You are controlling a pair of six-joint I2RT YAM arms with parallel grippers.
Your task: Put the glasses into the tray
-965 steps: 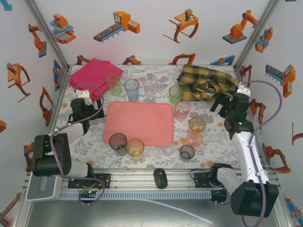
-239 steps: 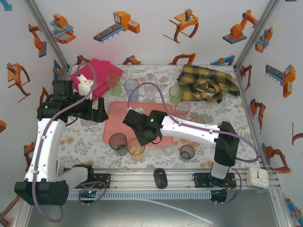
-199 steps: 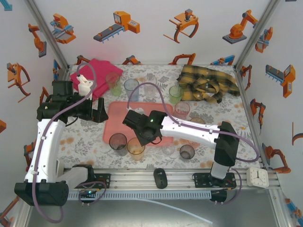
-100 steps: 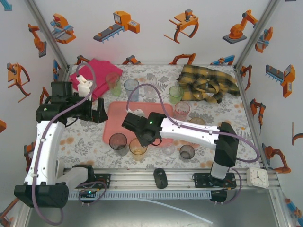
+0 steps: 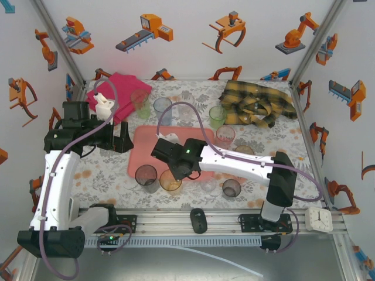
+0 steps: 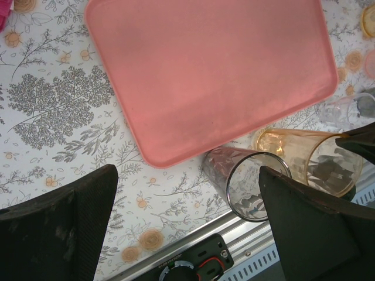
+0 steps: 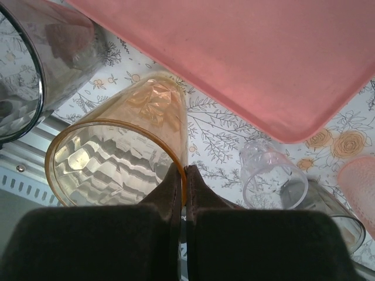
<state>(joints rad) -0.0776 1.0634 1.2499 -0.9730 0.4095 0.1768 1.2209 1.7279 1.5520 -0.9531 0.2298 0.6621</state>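
Observation:
The salmon-pink tray (image 5: 193,136) lies mid-table. At its near edge stand a smoky glass (image 5: 146,175) and an amber glass (image 5: 171,180). My right gripper (image 5: 179,174) is shut on the amber glass (image 7: 117,152), one finger inside and one outside its rim, right gripper (image 7: 183,175). A clear glass (image 7: 272,175) and a dark glass (image 5: 231,188) stand to the right. Green (image 5: 217,116), pink (image 5: 225,136) and blue-grey (image 5: 163,110) glasses stand behind the tray. My left gripper (image 5: 123,138) hovers open left of the tray, left gripper (image 6: 187,219) holding nothing, with the smoky glass (image 6: 246,175) below it.
A folded magenta cloth (image 5: 111,93) lies at the back left and a yellow plaid shirt (image 5: 258,105) at the back right. The metal rail with a black knob (image 5: 198,219) runs along the near edge. A small white clock (image 5: 319,218) sits at the near right.
My right gripper has moved across the table and closed onto the amber glass's rim. The left arm has risen and shifted, jaws wide.

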